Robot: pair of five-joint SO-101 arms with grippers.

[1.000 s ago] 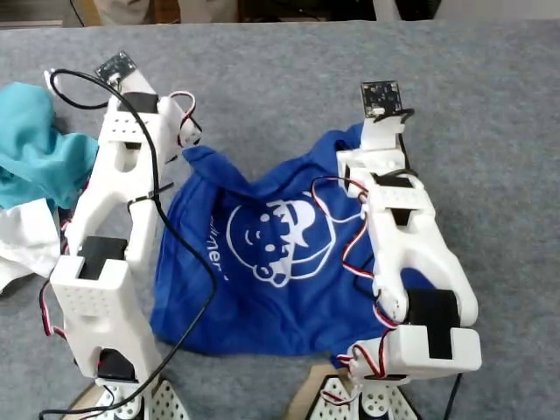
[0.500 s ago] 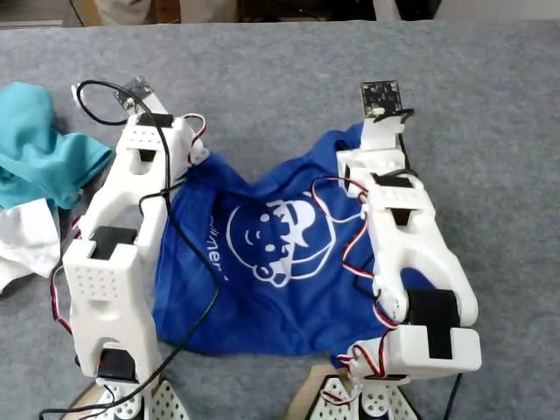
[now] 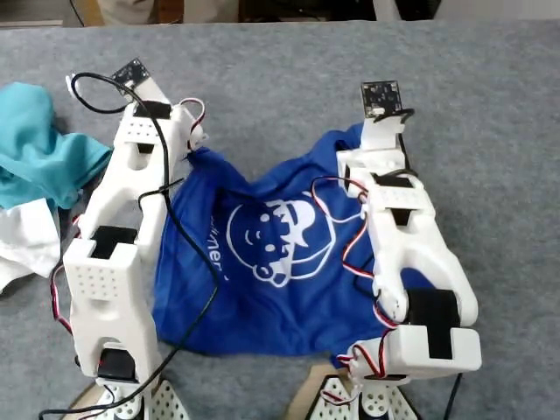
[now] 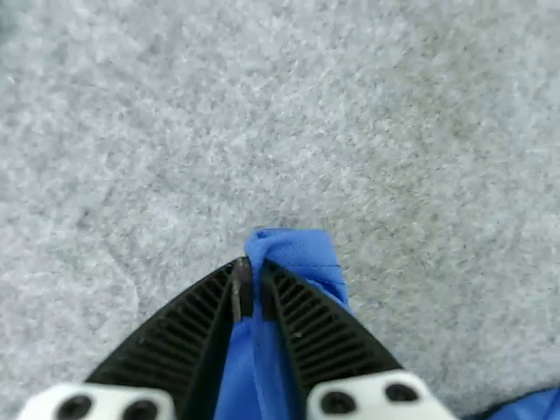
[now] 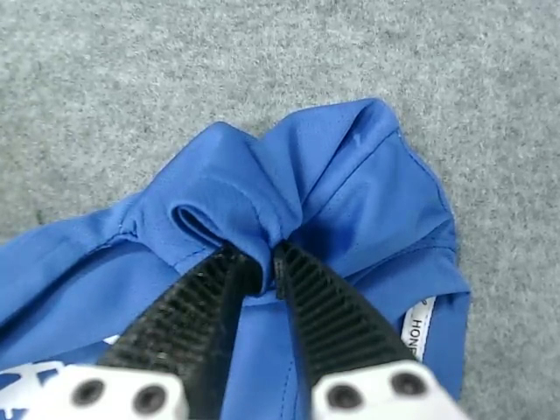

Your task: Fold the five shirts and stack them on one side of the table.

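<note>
Pinching the blue shirt (image 3: 262, 306) (print side up), left fingers (image 4: 201, 324) and right fingers (image 5: 206, 306) each clamp a bunched fold.

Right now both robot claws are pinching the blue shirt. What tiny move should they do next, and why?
Probably draw the two grips gently apart. The left gripper is shut on a corner of the blue shirt, the right gripper on a bunched fold near its label, and the cloth between them lies wrinkled, so it likely needs flattening before folding.
</note>
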